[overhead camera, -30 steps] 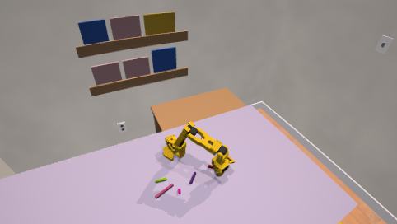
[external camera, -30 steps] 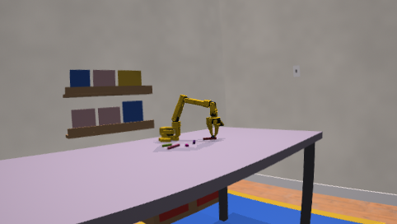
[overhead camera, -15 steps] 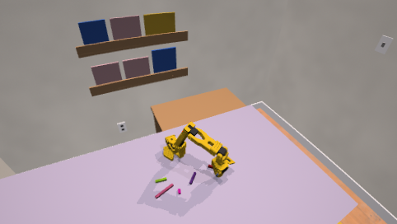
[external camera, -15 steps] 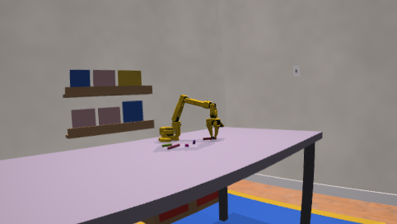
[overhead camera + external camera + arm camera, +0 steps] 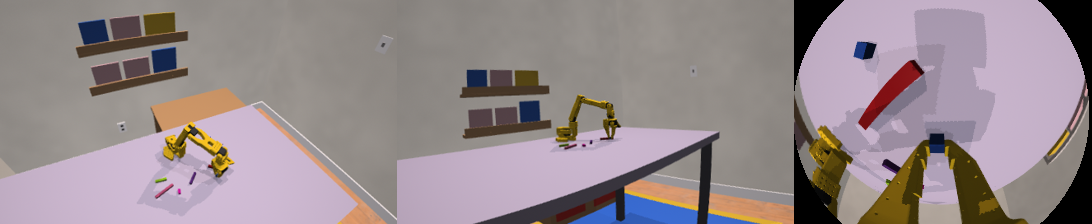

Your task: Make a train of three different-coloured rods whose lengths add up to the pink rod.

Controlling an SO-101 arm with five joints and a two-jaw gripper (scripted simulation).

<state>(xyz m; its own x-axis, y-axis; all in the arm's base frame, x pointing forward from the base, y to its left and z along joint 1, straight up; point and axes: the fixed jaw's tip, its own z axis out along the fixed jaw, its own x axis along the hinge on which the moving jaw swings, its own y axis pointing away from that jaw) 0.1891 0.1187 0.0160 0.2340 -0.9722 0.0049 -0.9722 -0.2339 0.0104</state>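
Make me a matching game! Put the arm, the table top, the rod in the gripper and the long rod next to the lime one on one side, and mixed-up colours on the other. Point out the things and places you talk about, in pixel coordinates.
Things:
1. The arm [image 5: 207,142] [image 5: 590,100]
2. The table top [image 5: 82,193] [image 5: 520,181] [image 5: 1029,100]
3. The small rod [image 5: 217,175] [image 5: 937,146] in the gripper [image 5: 217,175] [image 5: 610,137] [image 5: 937,150]
4. The long rod [image 5: 164,191] [image 5: 570,147] next to the lime rod [image 5: 161,179] [image 5: 563,145]

Colours:
A. Blue
B. Pink
C. Yellow
D. Pale purple

Right pairs: 1-C, 2-D, 3-A, 4-B
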